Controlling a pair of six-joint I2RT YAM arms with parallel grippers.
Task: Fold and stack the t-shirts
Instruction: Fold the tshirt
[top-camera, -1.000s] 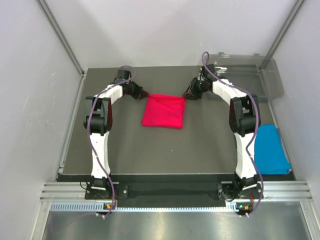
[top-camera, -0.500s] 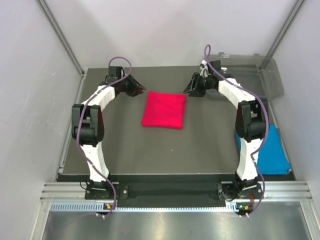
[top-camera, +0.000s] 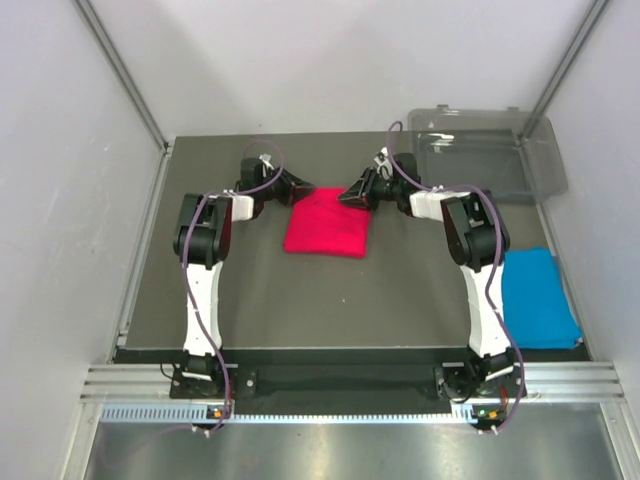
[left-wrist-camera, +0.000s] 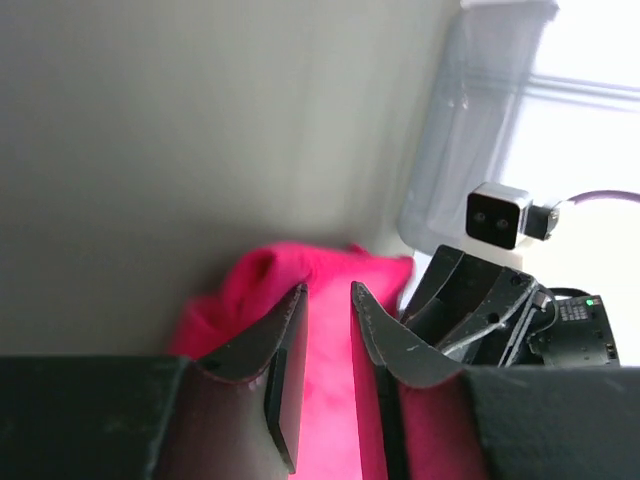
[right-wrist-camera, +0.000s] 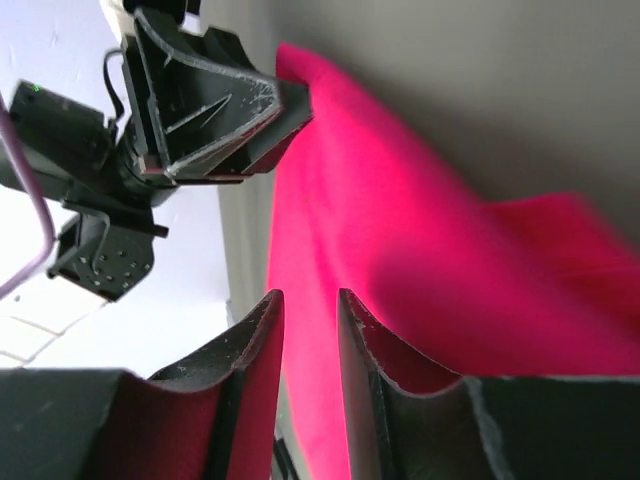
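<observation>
Pink shirt (top-camera: 328, 228) folded to small square, flat on table (top-camera: 300, 300), midway across, toward far edge. Left gripper (top-camera: 296, 190) at its far-left corner, right gripper (top-camera: 353, 193) at far-right corner. Matched placement likely serves next fold or lift toward stack. Both jaws at slim gap at cloth; whether cloth is pinched, cannot tell. Blue shirt (top-camera: 538, 298) lies folded at right edge, probable stack base.

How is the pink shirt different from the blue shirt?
The pink shirt lies in the middle of the table; the blue shirt lies at its right edge. The left end effector and right end effector are at the pink shirt's far corners; neither is near the blue shirt. The pink shirt looks squarish, the blue shirt longer. Both are plain and look folded.
</observation>
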